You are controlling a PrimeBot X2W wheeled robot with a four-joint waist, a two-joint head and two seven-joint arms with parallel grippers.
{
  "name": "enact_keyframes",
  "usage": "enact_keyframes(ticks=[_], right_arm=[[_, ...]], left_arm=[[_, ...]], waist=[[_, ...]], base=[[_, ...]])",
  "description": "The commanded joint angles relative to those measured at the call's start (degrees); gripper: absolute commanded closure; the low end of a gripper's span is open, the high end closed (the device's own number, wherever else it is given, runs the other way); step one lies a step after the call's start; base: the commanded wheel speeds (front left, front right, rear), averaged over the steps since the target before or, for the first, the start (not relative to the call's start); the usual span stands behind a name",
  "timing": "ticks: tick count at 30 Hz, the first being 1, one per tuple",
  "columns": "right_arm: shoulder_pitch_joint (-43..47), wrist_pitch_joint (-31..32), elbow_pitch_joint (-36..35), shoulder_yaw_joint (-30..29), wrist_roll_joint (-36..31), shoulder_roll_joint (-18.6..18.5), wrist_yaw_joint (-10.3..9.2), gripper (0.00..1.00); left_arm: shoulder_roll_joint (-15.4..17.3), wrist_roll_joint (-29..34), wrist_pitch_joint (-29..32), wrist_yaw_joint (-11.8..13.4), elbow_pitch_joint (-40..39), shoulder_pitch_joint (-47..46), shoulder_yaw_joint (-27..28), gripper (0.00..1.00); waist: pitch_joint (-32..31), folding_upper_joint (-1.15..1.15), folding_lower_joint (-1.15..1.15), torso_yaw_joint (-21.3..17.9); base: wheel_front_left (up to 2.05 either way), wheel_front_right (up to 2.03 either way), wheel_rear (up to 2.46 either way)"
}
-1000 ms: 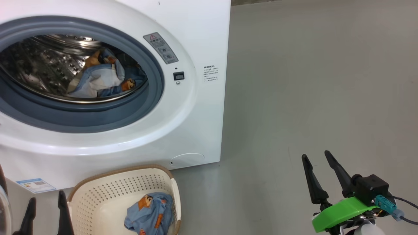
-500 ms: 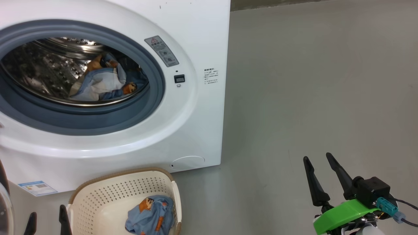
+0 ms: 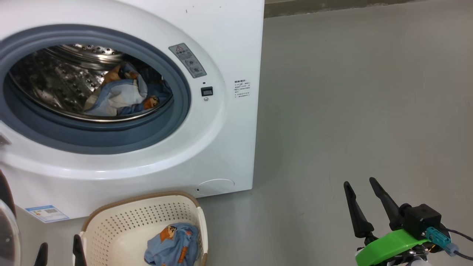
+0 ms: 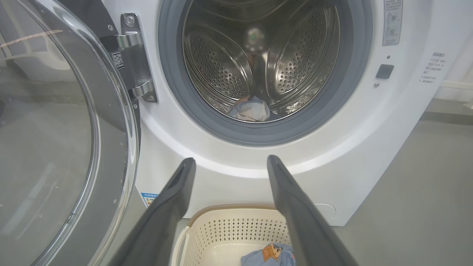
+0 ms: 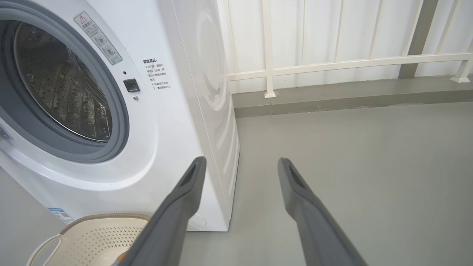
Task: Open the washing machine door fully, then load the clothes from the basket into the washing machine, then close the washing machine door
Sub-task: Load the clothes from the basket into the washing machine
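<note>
Clothes point(image 3: 172, 245), light blue with orange-brown cartoon prints, number two bundles: one inside the steel drum point(image 3: 55, 74) of the white washing machine point(image 3: 229, 147), one in the cream perforated basket point(image 3: 140, 197); left gripper point(image 4: 229, 162) and right gripper point(image 3: 360, 183) spread, empty.

A smooth grey floor point(image 3: 351, 92) is spreading out in front of a low grey ledge point(image 5: 332, 98), which is running along its far edge. A white railing point(image 5: 332, 63) is standing on the ledge, with two thin posts point(image 5: 266, 44) resting there on small square feet point(image 5: 270, 95). Pale ribbed wall panels point(image 5: 369, 26) are rising just behind the ledge. A dark grey pillar point(image 5: 415, 37) is rising from the ledge near its right end.
</note>
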Motion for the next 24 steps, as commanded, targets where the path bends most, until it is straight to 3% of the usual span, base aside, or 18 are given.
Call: enact_keyframes(ticks=[1,24], right_arm=[[-0.23,-0.28,-1.15,1.23,-0.46,-0.66,0.09,0.00],[-0.57,-0.28,-1.38,0.60,-0.01,-0.38,0.09,0.00]], left_arm=[[0.30,-0.45,-0.36,0.30,-1.35,-0.78,1.61,0.00],[0.29,-0.68,-0.36,0.12,0.46,-3.66,-0.22,0.00]], waist=[[-0.13,0.00,0.00,0.09],[4.02,0.00,0.00,1.10]], base=[[0.00,0.00,0.00],[0.00,0.00,0.00]])
